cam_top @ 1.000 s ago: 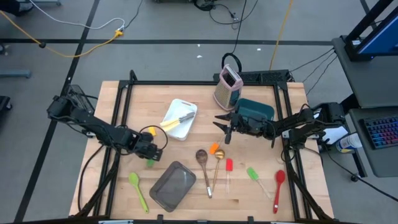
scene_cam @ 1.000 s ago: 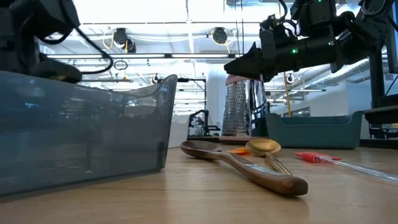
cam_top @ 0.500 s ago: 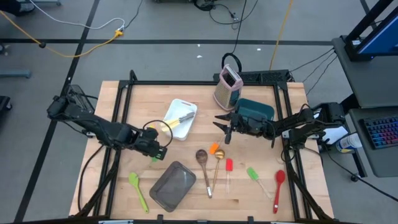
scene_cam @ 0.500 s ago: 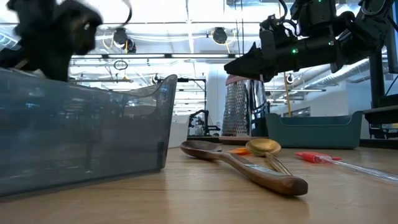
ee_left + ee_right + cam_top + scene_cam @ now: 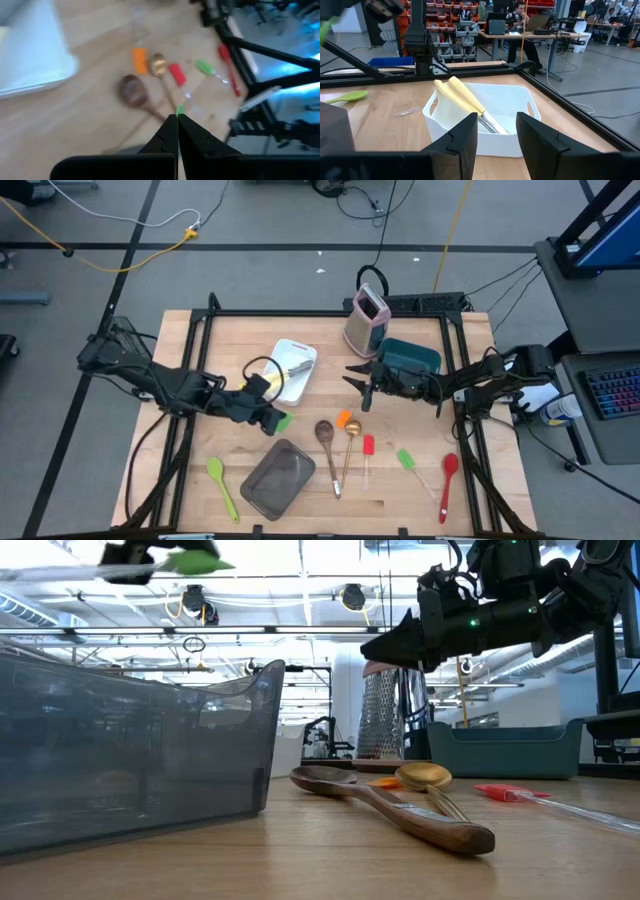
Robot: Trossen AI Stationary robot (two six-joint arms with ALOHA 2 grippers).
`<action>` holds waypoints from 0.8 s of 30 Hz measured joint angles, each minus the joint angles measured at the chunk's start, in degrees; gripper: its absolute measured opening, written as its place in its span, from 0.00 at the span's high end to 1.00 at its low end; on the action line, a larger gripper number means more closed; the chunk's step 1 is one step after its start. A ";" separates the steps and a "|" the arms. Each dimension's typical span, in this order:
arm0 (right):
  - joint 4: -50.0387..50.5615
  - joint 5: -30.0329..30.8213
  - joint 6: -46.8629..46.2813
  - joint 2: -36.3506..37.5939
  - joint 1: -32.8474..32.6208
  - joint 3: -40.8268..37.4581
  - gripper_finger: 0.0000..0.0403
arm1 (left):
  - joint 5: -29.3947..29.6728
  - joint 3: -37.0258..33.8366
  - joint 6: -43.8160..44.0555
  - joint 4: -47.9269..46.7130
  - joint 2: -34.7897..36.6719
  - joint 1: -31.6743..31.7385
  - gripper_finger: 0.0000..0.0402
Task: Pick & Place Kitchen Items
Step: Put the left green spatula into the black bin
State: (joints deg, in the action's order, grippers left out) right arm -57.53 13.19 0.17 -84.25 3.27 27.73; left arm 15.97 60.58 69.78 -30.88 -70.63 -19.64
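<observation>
1. Over the last second, your left gripper has travelled from the left part of the table toward the middle. It now sits just off the near corner of the white tray, above the far end of the grey pan.
2. Its fingers are clenched on a green spatula. The green head pokes out past the tips, and in the low view it rides high in the air, well clear of the wood.
3. Judgement: the pick is done and you are mid-carry. Which container is the target, tray or pan, cannot be told yet.
4. Your right gripper has not shifted. It hovers beside the teal bin, fingers apart, holding nothing.
5. Materials:
   - The held spatula has a soft-looking matte green head.
   - The pan is smoky, translucent and thin-walled.
   - The tray is glossy white with rounded corners, and two yellow-handled knives lie inside it.
6. Still loose on the table:
   - The wooden spoon, brown and smooth, lies close beside the gold spoon, which is shiny.
   - The red spoon lies well apart, near the right edge.
</observation>
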 joint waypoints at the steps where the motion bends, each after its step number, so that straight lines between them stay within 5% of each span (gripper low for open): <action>1: 0.15 0.00 0.00 0.00 0.00 0.00 0.68 | -0.79 0.02 -0.29 1.14 -0.74 -0.01 1.00; 24: 0.84 0.00 0.02 0.02 0.00 -0.04 0.68 | -23.93 -0.09 9.25 7.48 -22.02 -0.29 1.00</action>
State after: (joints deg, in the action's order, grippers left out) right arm -56.69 13.19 0.19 -84.23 3.27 27.68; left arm -7.96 60.49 79.03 -23.39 -92.65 -19.93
